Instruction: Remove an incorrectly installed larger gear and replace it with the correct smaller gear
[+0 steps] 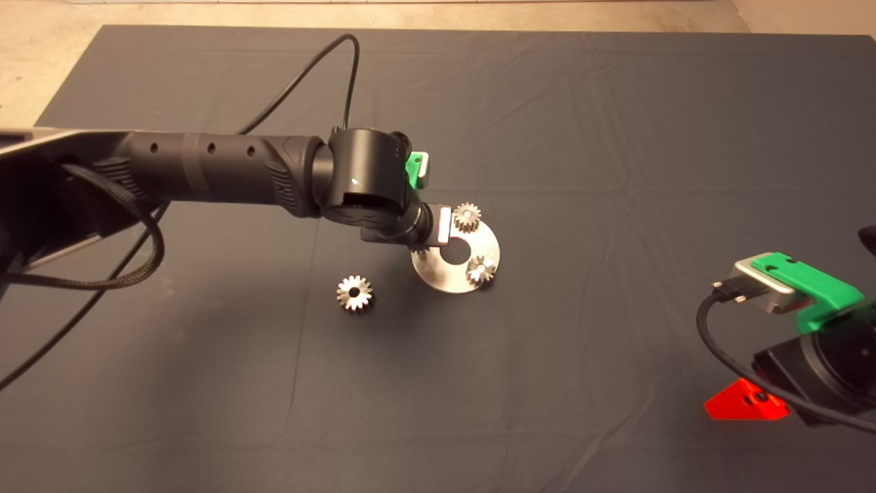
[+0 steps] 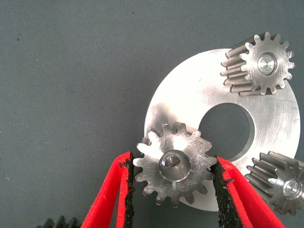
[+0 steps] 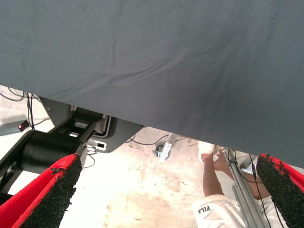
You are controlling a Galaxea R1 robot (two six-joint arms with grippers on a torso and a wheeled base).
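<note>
Smaller gear [image 2: 174,164] between left gripper [image 2: 173,190] pads (above plate [image 2: 185,90])

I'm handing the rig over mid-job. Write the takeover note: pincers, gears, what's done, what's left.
Left pincer: over the round silver plate, pads either side of the smaller gear held above the plate's third spot.
Right pincer: open, empty, parked at the mat's lower right edge.
Larger gear: off the plate, lying on the mat to its left.
Other two gears: on the plate.
Done: larger gear removed, smaller one brought over its place.
Left: seat the smaller gear, release, retract.
</note>
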